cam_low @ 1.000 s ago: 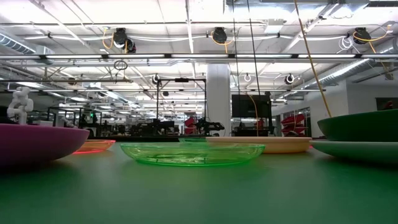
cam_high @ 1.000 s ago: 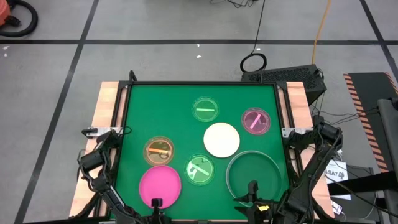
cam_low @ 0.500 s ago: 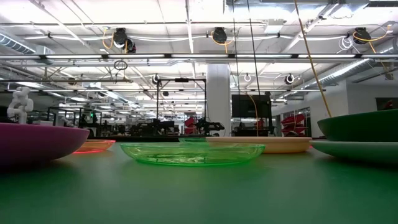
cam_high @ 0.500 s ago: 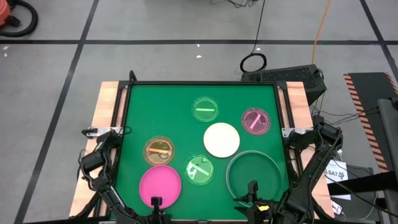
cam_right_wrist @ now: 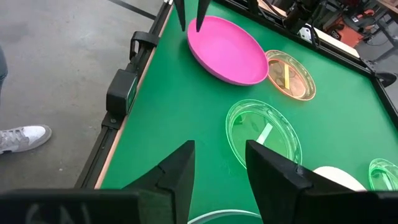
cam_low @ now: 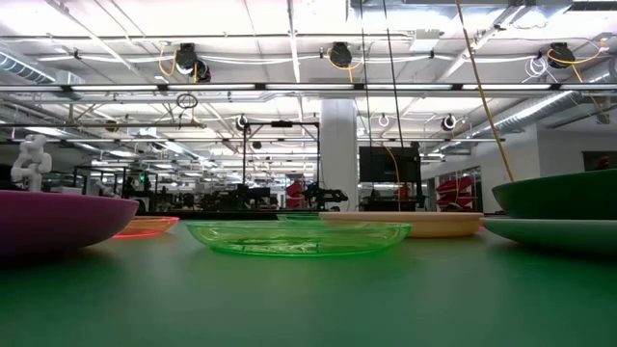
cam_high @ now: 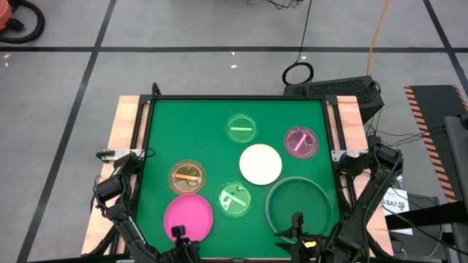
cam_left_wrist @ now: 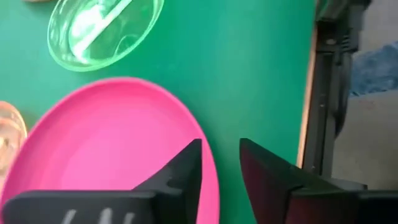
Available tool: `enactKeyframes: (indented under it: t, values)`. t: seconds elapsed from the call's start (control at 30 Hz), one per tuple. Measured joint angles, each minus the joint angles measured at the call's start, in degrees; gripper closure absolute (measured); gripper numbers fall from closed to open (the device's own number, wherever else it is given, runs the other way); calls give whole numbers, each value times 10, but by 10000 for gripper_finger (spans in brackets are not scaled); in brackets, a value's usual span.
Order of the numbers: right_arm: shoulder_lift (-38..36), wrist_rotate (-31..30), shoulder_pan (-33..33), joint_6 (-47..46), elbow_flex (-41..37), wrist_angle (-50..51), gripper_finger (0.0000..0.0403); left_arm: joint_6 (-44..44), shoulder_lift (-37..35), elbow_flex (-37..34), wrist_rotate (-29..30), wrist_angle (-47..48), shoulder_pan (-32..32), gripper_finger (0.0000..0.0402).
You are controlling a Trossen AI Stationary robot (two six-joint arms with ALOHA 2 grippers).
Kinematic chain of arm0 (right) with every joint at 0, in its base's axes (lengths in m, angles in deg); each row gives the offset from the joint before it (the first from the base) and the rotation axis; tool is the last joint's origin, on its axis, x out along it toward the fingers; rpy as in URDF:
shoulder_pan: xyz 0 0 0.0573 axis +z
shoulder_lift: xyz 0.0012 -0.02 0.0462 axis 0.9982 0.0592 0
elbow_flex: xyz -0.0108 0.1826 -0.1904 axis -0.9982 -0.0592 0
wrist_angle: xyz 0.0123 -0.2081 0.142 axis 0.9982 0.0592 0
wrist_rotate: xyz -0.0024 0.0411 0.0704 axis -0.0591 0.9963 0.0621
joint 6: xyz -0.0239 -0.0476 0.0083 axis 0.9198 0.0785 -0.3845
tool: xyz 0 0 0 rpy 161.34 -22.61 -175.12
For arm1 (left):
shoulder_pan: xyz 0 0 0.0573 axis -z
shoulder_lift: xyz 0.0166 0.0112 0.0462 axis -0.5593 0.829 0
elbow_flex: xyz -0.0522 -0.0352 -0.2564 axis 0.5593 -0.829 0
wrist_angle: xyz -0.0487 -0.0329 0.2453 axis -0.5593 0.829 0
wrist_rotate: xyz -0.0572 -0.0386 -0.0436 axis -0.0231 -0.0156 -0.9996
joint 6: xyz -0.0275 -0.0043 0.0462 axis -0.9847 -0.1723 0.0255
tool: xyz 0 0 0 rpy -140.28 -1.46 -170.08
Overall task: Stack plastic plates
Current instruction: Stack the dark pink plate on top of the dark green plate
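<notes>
Watching my left gripper [cam_left_wrist: 219,163], jaws parted astride the near rim of the pink plate [cam_high: 188,217] at the desk's [cam_high: 197,139] front-left, I fear a shallow bite slips. My right gripper [cam_right_wrist: 219,163] waits, jaws released, beside the dark green plate [cam_high: 297,202].

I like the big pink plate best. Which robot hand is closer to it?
The left. The left gripper hangs right over the pink plate's near rim, fingers open. The right gripper waits farther off, by the dark green plate.
</notes>
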Motion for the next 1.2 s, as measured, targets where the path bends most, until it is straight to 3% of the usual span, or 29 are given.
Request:
enactKeyframes:
  t: [0.2, 0.33, 0.47, 0.73, 0.97, 1.2]
  values:
    - [0, 0, 0, 1, 0, 0, 268, -23, 28, -1, -4, 0, 3, 214]
    - [0, 0, 0, 0, 0, 0, 268, -42, 40, -1, -7, 11, 3, 206]
    - [0, 0, 0, 0, 0, 0, 268, -46, 48, -1, -16, 31, 1, 238]
    - [0, 0, 0, -3, 0, 0, 268, -9, 47, -1, -17, 30, -2, 384]
    - [0, 0, 0, -10, 0, 0, 268, 10, 47, 7, -18, 30, -10, 388]
    - [0, 0, 0, -14, 0, 0, 268, 52, 47, 73, -3, 69, -18, 388]
